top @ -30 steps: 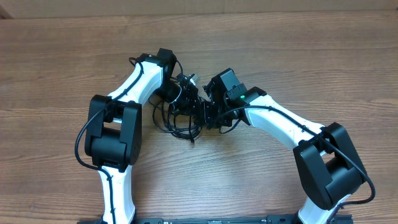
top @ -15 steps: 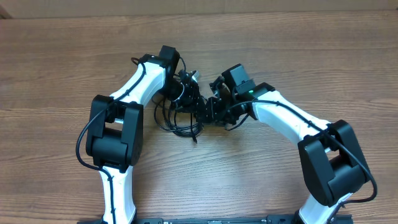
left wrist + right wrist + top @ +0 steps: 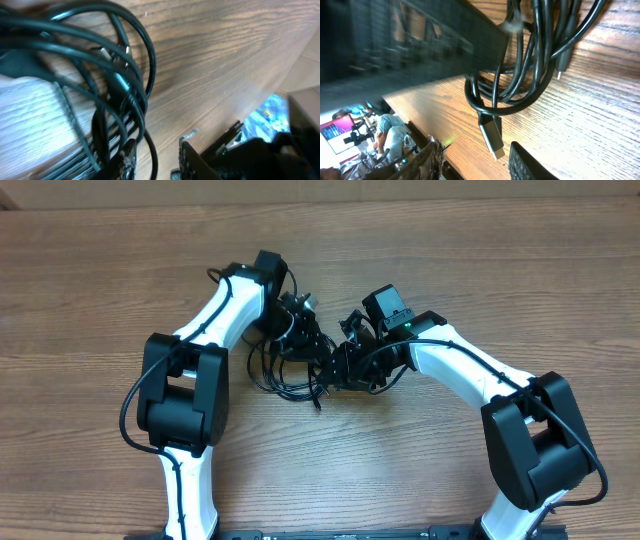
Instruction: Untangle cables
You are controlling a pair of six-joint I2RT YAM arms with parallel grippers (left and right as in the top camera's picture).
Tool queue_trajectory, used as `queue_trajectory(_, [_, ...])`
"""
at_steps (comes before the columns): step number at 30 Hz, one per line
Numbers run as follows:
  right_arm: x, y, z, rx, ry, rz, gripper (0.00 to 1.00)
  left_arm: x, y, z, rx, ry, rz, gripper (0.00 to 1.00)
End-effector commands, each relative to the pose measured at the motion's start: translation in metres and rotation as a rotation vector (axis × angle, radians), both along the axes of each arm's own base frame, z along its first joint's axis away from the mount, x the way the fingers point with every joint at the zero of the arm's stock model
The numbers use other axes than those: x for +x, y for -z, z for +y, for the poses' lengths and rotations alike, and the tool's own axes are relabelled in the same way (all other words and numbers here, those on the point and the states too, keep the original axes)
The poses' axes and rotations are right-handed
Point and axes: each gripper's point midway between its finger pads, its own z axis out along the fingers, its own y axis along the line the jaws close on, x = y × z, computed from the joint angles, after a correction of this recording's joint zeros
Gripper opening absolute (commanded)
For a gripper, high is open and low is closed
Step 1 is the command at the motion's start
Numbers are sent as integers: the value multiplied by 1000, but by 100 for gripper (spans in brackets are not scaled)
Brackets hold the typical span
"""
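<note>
Wood-grain table (image 3: pixel 500 270); cables (image 3: pixel 285 377) heaped centre; L fingers (image 3: pixel 127 161) narrow; R fingers (image 3: pixel 431 161) wider; blurred room (image 3: pixel 350 131) behind.

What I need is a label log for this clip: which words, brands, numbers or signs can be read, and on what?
No text can be read in any view.
cables and plug: no print visible.
robot arms: no marking visible.
background screen: too blurred to read.

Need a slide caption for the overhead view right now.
Left gripper and right gripper meet over the tangled black cables on the wooden table.
</note>
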Motion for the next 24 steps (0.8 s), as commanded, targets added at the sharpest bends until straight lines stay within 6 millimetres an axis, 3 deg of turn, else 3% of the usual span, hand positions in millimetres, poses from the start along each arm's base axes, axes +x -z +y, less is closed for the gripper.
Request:
queue_trajectory(1, [4,-12,3,32,2,-7,40,24,-21,14,89,-19,-87,27])
queue_trajectory(2, [6,-12,2,27,36,22,37,26,-24,20,132,-20,-96,26])
queue_trajectory(4, [10,-12,-5,9,157,128,20,28,-24,39,270,-74,-71,25])
queue_trajectory(6, [11,-11,-9,-8,227,195,17,21,-21,49,336,-107,-22,26])
queue_trajectory(10, [14,-1,-16,-79,370,287,24,3,-16,54,378,-91,45,27])
queue_trajectory(14, [15,12,-23,-150,513,356,41,-5,-10,49,380,-71,61,28])
queue_trajectory(24, [29,20,-26,-174,613,320,33,-22,3,32,355,-40,100,31])
